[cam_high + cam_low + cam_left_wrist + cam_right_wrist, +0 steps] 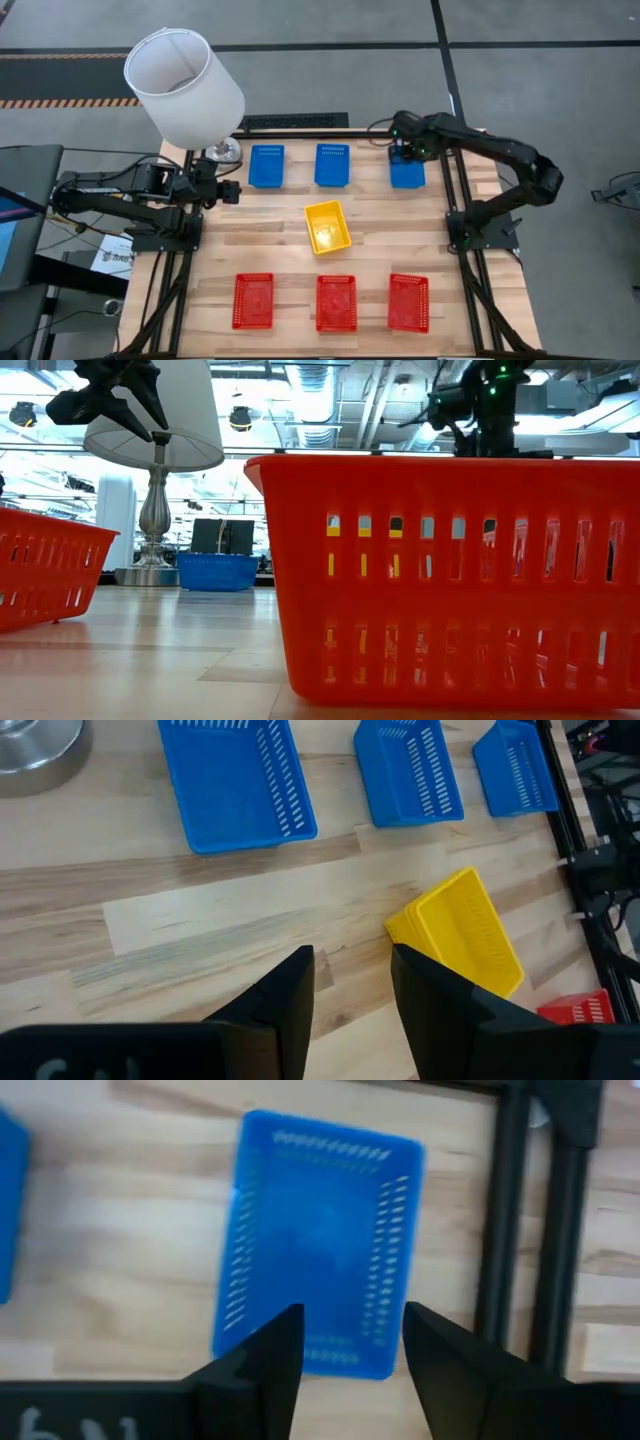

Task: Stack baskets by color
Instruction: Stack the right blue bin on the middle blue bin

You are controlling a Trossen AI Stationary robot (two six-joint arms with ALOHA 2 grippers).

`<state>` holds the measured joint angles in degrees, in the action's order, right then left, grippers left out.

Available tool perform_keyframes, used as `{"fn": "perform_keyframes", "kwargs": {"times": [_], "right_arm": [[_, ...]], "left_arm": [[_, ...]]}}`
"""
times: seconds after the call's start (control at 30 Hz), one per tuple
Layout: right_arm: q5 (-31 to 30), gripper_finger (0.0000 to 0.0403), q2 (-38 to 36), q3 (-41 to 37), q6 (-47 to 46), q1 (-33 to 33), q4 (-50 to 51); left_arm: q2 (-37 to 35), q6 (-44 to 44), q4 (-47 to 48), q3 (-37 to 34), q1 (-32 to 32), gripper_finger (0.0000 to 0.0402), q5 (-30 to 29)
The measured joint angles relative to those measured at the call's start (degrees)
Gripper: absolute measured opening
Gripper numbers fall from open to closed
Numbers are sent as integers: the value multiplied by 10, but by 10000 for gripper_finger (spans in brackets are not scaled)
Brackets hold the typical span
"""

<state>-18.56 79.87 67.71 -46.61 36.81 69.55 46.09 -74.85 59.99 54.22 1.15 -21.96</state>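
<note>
Three blue baskets stand apart in a row along the far side (pixel 266 166) (pixel 332 165) (pixel 407 175). Yellow baskets (pixel 328 226) sit nested at the table's middle, slightly askew; the left wrist view shows at least two layers (pixel 462 932). Three red baskets (pixel 253 300) (pixel 336 302) (pixel 408 302) line the near side. My right gripper (pixel 352 1312) hovers open above the far-right blue basket (pixel 318 1230), pointing down, with nothing between its fingers. My left gripper (pixel 350 955) waits open over the table's left side (pixel 235 193).
A lamp with a white shade (pixel 183 85) stands at the far left corner, its metal base (pixel 35 750) beside the left blue basket. Black frame rails (pixel 505 1230) run along the table's right edge, close to the right blue basket. Bare wood lies between the rows.
</note>
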Motion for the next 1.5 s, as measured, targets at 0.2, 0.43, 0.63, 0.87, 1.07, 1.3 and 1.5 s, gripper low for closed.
{"fn": "perform_keyframes", "kwargs": {"times": [0.2, 0.43, 0.63, 0.87, 1.07, 1.3, 1.5], "right_arm": [[11, 224, -1, -57, -7, 54, -30], [40, 220, 0, -143, -29, 79, -108], [77, 220, 1, -208, -44, 100, -189], [97, 154, 1, -235, -73, 102, -224], [98, 20, 0, -236, -60, 102, -241], [137, 8, -21, -177, -62, 91, -231], [133, 5, -38, -86, -88, 31, -253]], "left_arm": [[0, 0, 0, 0, 0, 123, -5], [0, 0, 0, 0, 0, 123, -6], [0, -8, 0, 0, 0, 123, -6], [0, -8, 0, 0, 0, 123, -6], [0, -6, 0, 0, 0, 123, -5], [0, 2, 0, 0, 0, 123, -5], [0, 8, 0, 0, 0, 123, -5]]}}
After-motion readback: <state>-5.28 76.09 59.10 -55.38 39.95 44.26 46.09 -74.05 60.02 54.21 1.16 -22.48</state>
